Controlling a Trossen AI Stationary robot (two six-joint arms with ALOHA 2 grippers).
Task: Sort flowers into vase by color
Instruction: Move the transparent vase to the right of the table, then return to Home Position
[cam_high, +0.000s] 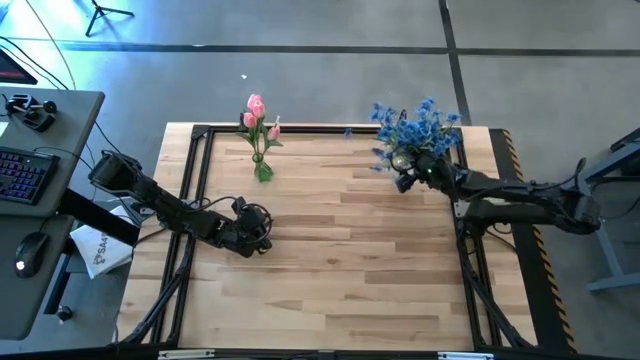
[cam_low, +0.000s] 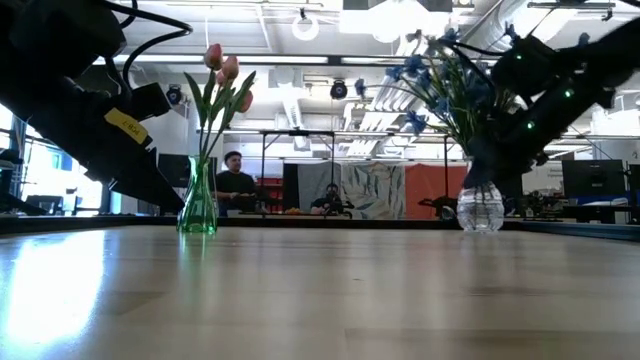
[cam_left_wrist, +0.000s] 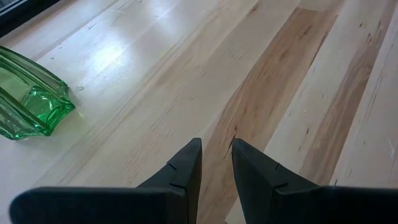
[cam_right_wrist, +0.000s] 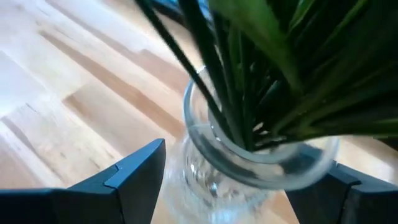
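Observation:
Pink tulip flowers stand with their stems in a green glass vase at the far left of the table. Blue flowers stand in a clear glass vase at the far right. My right gripper is open wide at that vase, one finger on each side of its neck, coming from the right and slanting down. My left gripper hovers low over the bare wood near the green vase. Its fingers are a little apart with nothing between them. My right gripper has its fingers on either side of the clear vase's neck. One finger stands clear of the glass. I cannot tell whether the other finger touches the rim. The vase stands upright on the table.
A black metal frame runs along the table's left, far and right edges. The wide middle and near part of the wooden top is bare. A desk with a keyboard stands off the left side. People sit in the room beyond.

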